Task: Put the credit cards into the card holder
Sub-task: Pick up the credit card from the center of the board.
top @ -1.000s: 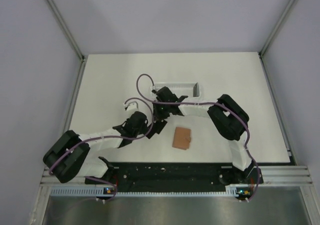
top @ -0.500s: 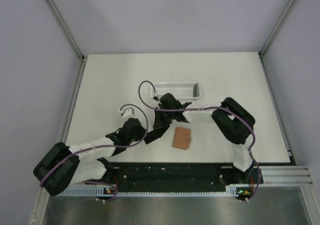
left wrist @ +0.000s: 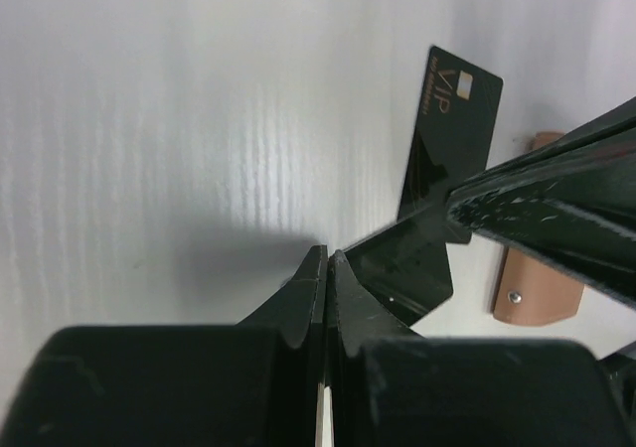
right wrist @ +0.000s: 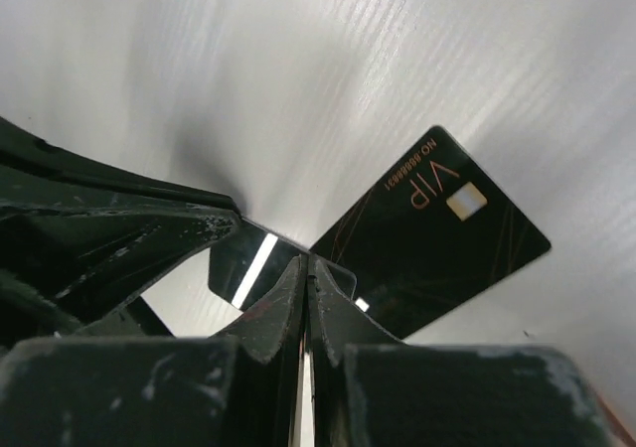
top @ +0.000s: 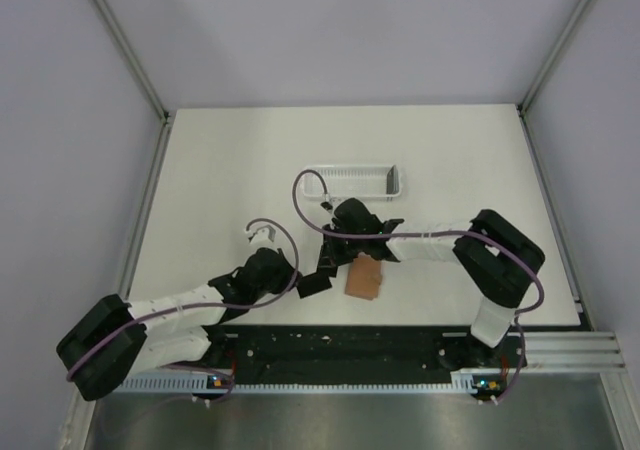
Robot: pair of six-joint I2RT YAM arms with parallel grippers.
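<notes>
Two black credit cards lie overlapping on the white table just left of the card holder. One, printed VIP (left wrist: 452, 134) (right wrist: 437, 230), lies flat. The other, glossy one (left wrist: 405, 268) (right wrist: 246, 260) sits partly over it, between both sets of fingertips. My left gripper (left wrist: 326, 256) (top: 313, 282) is shut, its tips at that card's edge. My right gripper (right wrist: 303, 260) (top: 331, 258) is also shut, its tips on the same card. I see the card's face, not its edge, so neither gripper pinches it. The reddish-brown card holder (top: 364, 278) (left wrist: 532, 293) lies closed beside them.
A white slatted tray (top: 352, 173) stands on the table behind the grippers. The two arms meet closely near the table's middle front, with purple cables looping above them. Grey walls enclose the table on three sides.
Both grippers have moved toward the near edge and closer to the card holder. The right arm drew back to the right and the left arm drew back to the left. Both stayed shut.
</notes>
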